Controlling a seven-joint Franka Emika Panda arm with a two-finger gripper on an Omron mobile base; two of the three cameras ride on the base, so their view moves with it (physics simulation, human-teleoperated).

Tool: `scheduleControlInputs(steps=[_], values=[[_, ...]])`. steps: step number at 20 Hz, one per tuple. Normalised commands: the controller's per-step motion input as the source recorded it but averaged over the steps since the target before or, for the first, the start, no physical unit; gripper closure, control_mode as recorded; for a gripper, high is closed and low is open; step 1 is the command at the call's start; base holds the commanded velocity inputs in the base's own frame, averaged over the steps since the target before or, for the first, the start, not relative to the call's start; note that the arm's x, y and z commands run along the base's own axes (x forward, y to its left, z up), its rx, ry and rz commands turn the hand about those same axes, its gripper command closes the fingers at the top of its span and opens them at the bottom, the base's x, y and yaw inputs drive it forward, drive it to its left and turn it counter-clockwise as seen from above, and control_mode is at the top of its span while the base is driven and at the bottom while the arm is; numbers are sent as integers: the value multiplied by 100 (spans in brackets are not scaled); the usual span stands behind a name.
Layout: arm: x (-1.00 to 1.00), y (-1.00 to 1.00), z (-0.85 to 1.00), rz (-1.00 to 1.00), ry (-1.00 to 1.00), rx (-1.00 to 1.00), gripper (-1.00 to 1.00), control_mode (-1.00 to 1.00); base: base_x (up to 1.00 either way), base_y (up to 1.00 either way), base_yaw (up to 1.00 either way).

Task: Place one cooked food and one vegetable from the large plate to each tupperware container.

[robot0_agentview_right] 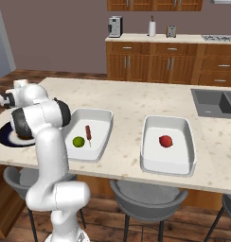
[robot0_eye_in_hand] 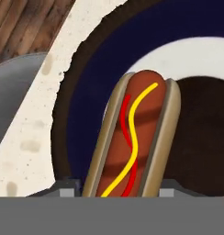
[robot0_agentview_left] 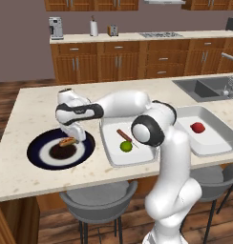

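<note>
Over the navy-rimmed round plate [robot0_agentview_left: 39,155] on the speckled surface [robot0_agentview_left: 32,105]: dark fingers [robot0_agentview_left: 72,138] open around a mustard-striped hot dog [robot0_eye_in_hand: 134,137]. Best lifted straight, carried level to the white rectangular tray [robot0_agentview_right: 181,160] holding only a red vegetable [robot0_agentview_right: 165,141].
</note>
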Motion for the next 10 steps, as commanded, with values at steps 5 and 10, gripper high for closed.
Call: scheduleControlInputs(steps=[5, 10], values=[[-11, -64, 99, -39, -3, 0, 100, -100, 0, 0, 0], [0, -72, 55, -57, -1, 0, 100, -100, 0, 0, 0]])
